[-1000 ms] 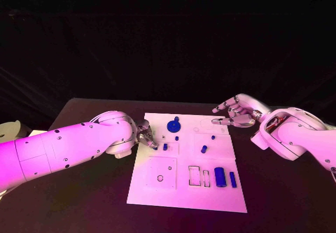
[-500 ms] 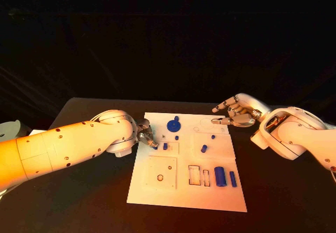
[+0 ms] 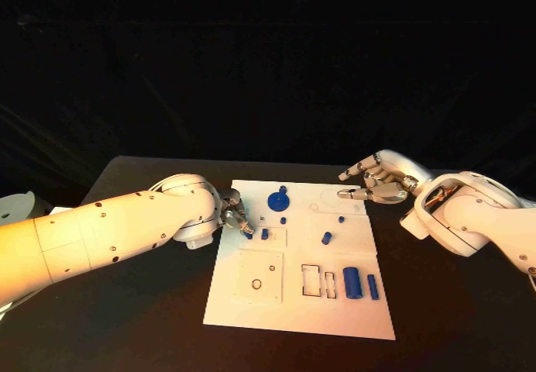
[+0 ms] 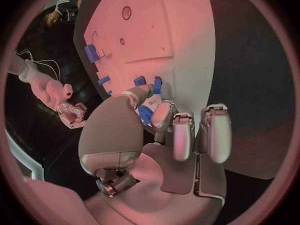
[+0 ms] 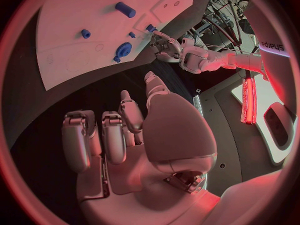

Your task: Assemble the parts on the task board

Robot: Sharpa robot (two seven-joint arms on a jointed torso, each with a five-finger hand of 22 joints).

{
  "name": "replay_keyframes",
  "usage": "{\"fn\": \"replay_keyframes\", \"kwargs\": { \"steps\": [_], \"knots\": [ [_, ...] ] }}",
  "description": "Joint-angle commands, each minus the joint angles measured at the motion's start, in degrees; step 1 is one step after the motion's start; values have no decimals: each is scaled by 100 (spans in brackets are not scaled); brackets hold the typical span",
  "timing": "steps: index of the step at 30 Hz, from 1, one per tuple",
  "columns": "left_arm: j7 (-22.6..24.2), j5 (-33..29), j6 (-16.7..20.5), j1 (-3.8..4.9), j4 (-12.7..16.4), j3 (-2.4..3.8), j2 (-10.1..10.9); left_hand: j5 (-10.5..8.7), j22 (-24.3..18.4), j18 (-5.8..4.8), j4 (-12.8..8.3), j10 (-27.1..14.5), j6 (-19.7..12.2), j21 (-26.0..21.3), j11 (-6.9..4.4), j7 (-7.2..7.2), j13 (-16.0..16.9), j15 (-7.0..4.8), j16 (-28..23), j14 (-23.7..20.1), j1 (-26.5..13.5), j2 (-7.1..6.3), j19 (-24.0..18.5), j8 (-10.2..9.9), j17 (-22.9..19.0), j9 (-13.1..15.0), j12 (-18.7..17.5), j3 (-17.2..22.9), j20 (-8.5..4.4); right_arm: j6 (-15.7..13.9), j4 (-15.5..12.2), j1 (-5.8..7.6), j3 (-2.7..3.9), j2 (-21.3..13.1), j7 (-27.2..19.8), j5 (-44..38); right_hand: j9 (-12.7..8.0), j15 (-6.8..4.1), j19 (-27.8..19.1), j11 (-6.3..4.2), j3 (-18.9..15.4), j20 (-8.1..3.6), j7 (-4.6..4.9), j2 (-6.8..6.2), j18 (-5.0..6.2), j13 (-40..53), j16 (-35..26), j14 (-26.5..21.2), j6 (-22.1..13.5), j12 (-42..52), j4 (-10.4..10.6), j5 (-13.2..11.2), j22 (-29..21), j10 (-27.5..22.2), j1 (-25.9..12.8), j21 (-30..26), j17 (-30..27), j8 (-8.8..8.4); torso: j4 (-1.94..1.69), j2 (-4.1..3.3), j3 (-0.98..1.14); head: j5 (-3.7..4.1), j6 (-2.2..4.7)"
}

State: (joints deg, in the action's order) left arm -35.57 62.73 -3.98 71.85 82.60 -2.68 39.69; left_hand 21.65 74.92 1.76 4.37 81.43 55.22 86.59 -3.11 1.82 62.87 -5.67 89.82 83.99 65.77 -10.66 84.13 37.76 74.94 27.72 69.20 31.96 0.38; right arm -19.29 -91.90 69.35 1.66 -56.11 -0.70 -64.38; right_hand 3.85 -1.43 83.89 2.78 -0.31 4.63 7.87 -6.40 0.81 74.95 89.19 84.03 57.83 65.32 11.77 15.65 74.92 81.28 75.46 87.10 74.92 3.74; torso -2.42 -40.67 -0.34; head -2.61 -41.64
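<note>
The white task board (image 3: 293, 306) lies mid-table. My left hand (image 3: 234, 216) sits at the board's left edge and pinches a small blue part (image 3: 248, 230) between thumb and finger; the left wrist view shows this part (image 4: 145, 115) in the fingertips. A blue peg (image 3: 265, 233) stands just beside it. A round blue part (image 3: 276, 203) lies near the far edge. Two blue cylinders (image 3: 351, 282) lie at the near right. My right hand (image 3: 374, 184) hovers over the board's far right corner, fingers loosely apart and holding nothing.
More small blue pieces (image 3: 326, 237) stand mid-board. A square recess with a hole (image 3: 259, 277) and two narrow slots (image 3: 311, 280) lie in the near half. The black table (image 3: 134, 310) surrounds the board. A pale object (image 3: 17, 205) sits at the left edge.
My left hand has edged slightly toward the far side, and the blue part at its fingertips shows more plainly. The right hand has stayed still.
</note>
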Motion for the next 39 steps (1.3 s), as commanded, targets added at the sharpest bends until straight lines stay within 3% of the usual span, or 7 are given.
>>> {"fn": "replay_keyframes", "kwargs": {
  "steps": [1,39],
  "knots": [
    [-2,-88,-206,-37,-14,-26,-52,-30,1196,-84,19,16,196,23,-32,-139,11,-59,18,601,-40,19,479,-46,1506,-24,-8,-72,-42,41,1,-3,0,8,-47,-19,6,11,304,2,-22,11,-11,52,58,111,-18,556,26,0,-2,20,929,-45,16,-26,1345,15,3,-2,0,5,-4],
    [-86,21,-436,-34,-139,-26,-172,-14,1278,-106,306,67,445,99,-76,-196,-34,-91,18,601,-321,-34,506,-156,1506,-105,-37,-664,-68,36,-19,0,0,-13,-45,-17,6,11,301,2,-22,11,-11,65,59,106,-23,554,26,-6,1,29,923,-47,19,-29,1338,15,-1,0,-3,5,-68]
  ]
}}
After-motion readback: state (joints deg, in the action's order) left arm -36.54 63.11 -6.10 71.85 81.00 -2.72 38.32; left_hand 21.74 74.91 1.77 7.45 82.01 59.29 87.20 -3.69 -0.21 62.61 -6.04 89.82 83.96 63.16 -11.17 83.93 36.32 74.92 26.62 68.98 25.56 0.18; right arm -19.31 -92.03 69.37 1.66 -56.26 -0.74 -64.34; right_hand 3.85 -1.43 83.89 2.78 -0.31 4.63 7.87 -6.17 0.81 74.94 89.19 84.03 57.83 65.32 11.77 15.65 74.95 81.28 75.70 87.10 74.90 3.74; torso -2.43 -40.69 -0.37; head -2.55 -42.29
